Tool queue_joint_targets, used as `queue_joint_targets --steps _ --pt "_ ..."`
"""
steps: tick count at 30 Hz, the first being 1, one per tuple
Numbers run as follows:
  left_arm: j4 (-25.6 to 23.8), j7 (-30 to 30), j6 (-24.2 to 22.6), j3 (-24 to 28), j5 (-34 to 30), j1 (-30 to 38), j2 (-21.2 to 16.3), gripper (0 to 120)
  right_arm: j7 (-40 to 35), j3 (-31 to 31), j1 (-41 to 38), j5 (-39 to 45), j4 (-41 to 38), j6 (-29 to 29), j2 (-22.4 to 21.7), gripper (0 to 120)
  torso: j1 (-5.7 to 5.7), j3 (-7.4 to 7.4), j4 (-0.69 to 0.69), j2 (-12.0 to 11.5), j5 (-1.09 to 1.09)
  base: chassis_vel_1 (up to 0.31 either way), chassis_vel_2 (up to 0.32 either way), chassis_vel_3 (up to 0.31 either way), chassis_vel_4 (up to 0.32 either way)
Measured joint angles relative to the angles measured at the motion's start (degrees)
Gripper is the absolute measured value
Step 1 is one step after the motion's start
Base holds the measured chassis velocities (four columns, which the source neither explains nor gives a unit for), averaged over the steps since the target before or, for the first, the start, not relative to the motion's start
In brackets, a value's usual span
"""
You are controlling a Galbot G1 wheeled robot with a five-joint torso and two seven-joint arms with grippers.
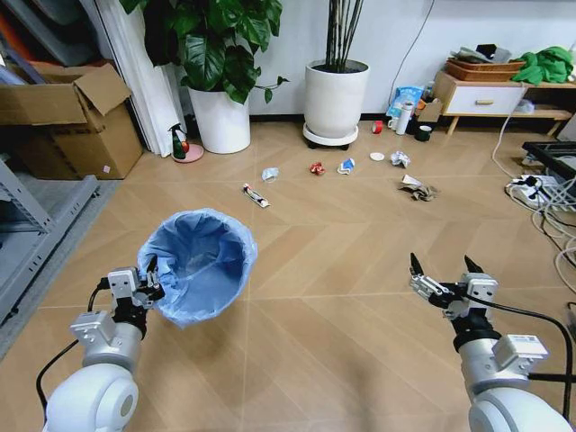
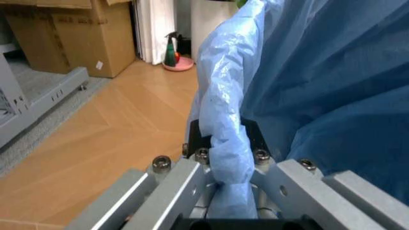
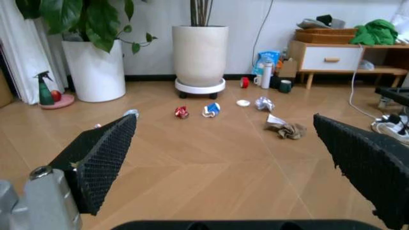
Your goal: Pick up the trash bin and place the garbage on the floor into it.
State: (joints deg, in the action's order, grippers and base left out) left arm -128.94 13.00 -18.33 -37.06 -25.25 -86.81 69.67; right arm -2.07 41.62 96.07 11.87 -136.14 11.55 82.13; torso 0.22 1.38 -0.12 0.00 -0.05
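- left tool clamped on trash bin rim, crinkly blue liner
- right tool open, empty
- garbage crumpled, scattered on herringbone wood floor

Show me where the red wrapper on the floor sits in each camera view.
Head view: small crumpled red wrapper on the wooden floor, before the round white planter on casters.
Left wrist view: absent; crinkly light-blue bin bag up close.
Right wrist view: wrapper between the open right gripper's fingers.
Shared landmark: planter.
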Motion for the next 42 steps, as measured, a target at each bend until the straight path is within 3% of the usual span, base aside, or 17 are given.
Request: queue_joint_targets --steps 42 --pt "-1.22 -0.84 0.25 -0.01 0.62 -0.91 0.30 0 0.36 -0.27 0.50 -1.05 -0.02 -0.45 0.34 100 -0.01 -0.01 -0.01 0.01 -0.01 -0.071 0.234 0.077 -0.235"
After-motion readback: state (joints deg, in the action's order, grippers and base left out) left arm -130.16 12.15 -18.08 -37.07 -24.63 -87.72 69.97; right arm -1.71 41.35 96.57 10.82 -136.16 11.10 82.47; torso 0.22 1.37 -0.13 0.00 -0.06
